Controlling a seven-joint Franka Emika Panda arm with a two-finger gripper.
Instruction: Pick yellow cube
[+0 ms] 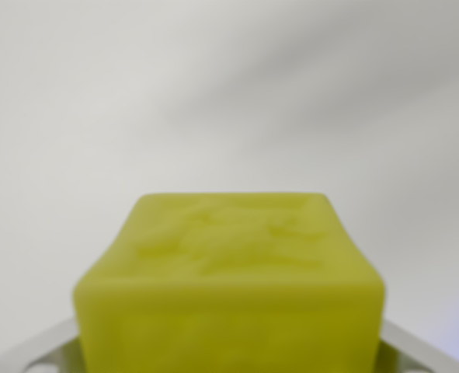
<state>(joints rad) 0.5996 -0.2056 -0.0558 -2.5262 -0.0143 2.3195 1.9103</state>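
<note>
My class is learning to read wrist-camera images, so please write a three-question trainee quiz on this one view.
1. True or false: the yellow cube sits in the upper half of the wrist view.
2. What lies behind the cube: A) a plain pale surface, B) a patterned cloth, C) a wooden shelf?
3. Fill in: the cube's top face shows a faint raised ____.

Key
1. False; it fills the lower middle.
2. A.
3. Relief, too blurred to read. Pale grey gripper parts flank the cube at the lower corners; whether they grip it cannot be told.
</note>
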